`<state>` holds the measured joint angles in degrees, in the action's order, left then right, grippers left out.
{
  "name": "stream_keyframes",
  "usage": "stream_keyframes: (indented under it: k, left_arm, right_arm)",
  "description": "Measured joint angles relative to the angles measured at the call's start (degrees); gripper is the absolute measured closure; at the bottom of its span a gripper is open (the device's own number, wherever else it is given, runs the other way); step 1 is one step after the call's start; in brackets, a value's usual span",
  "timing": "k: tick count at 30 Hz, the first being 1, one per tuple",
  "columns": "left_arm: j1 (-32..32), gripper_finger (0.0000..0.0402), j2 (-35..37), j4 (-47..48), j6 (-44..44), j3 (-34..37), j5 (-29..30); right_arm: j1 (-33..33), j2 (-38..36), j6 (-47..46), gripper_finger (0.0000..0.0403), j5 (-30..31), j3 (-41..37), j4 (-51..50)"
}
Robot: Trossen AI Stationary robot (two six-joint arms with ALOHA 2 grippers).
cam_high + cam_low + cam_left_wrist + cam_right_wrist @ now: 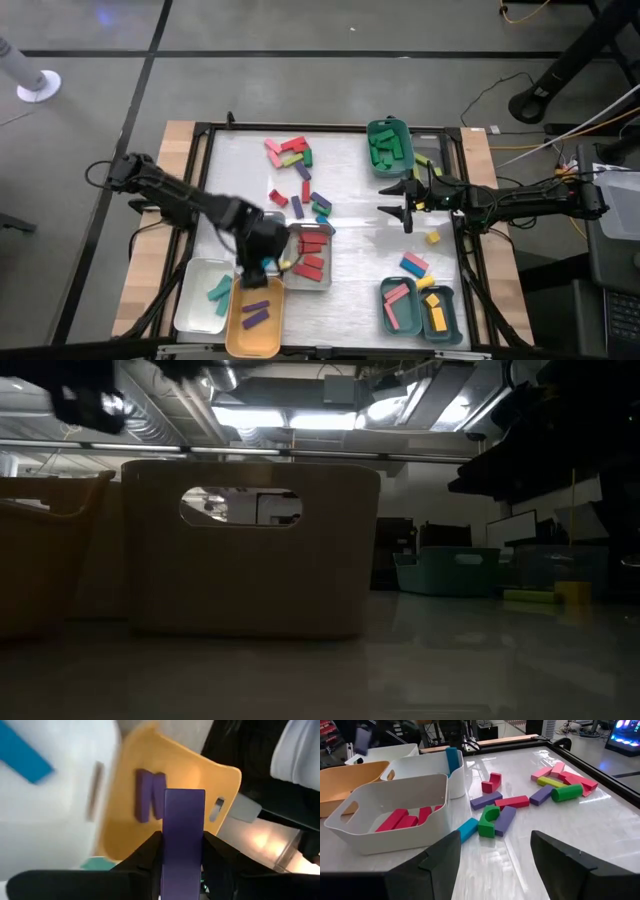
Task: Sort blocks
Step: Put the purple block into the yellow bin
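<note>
Left gripper (182,870) (clamped) holds purple block (183,837) — over orange tray (200,775).

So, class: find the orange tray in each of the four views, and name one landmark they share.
High view: orange tray at the bottom edge, beside the white tray.
Low view: orange tray at far left.
Left wrist view: orange tray in the centre, beyond the purple block held in the left tool.
Right wrist view: orange tray at far left.
Shared landmark: the white tray.
</note>
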<state>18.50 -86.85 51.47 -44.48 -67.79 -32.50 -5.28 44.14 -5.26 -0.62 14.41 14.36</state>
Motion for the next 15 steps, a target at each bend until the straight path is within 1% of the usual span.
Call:
stream_keyframes:
  k: [2, 5, 8, 11, 15]
  left_arm:
    - [3.36, 0.0302, 0.00, -2.79, -4.98, 0.00, 2.93]
    - [6.89, 0.0301, 0.00, -6.96, -13.21, 0.00, 10.36]
    - [9.06, 0.0300, 0.00, -8.31, -17.97, 0.00, 16.36]
    - [10.17, 0.0291, 0.00, -8.12, -20.22, 0.00, 18.49]
    - [10.38, 0.0261, 0.00, -7.78, -22.61, 0.00, 19.88]
  right_arm:
    - [0.00, 0.00, 0.00, 0.0165, 0.00, 0.00, -0.01]
    - [0.00, 0.00, 0.00, 0.0165, 0.00, 0.00, -0.01]
    - [0.00, 0.00, 0.00, 0.0165, 0.00, 0.00, 0.00]
    - [0.00, 0.00, -0.02, 0.0165, 0.00, 0.00, 0.01]
    - [0.00, 0.00, -0.02, 0.0165, 0.00, 0.00, 0.01]
